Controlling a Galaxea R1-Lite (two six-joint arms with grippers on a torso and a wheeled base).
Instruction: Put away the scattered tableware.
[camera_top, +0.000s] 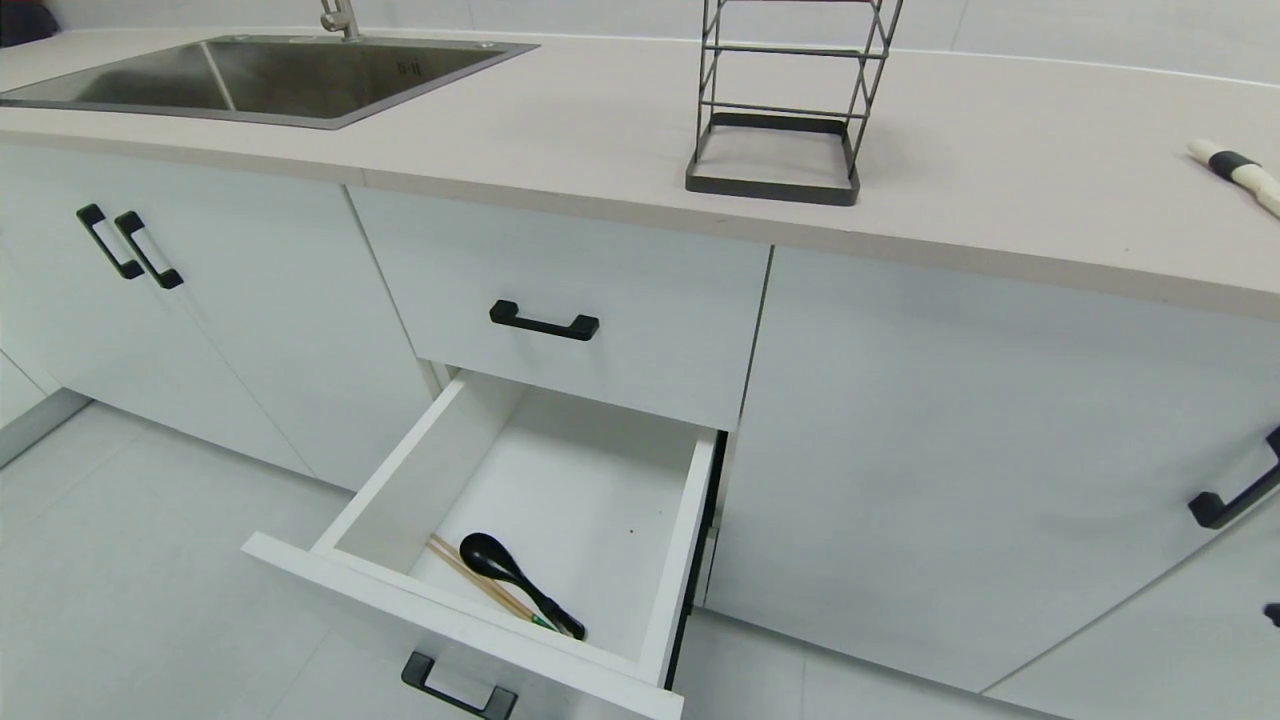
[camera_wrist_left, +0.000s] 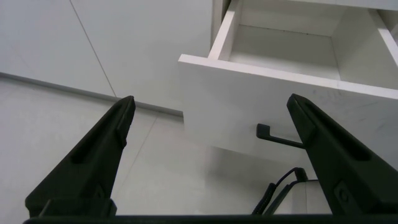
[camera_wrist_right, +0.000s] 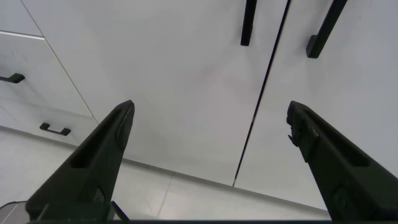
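The white drawer (camera_top: 682, 540) with flat, smooth painted walls stands pulled out under a closed drawer of the same kind, and its box is a plain rectangle. Inside it, near the front panel, lie the task's things: one glossy black spoon (camera_top: 500, 570) with a rounded oval bowl and a slim handle, and two thin pale wooden chopsticks (camera_top: 447, 555) close side by side, with a little green at the end next to the spoon's handle. The chopsticks touch or nearly touch the spoon; I cannot tell which. Each drawer has one matte black bar handle, and the two cabinet doors on the left have one each. The beige matte countertop (camera_top: 1000, 170) carries one dark grey wire rack (camera_top: 775, 150) with a square base, standing upright. It also carries one rectangular brushed steel sink (camera_top: 270, 75), set into the surface, and one cream rod with a black band (camera_top: 1238, 170) lying at the right edge. The left gripper (camera_wrist_left: 210, 102) has two black wedge-shaped fingers spread wide with nothing between them, and it faces the drawer's front panel low above the pale floor tiles. The right gripper (camera_wrist_right: 210, 106) is also spread wide and empty, and it faces smooth white cabinet doors with two long black handles.
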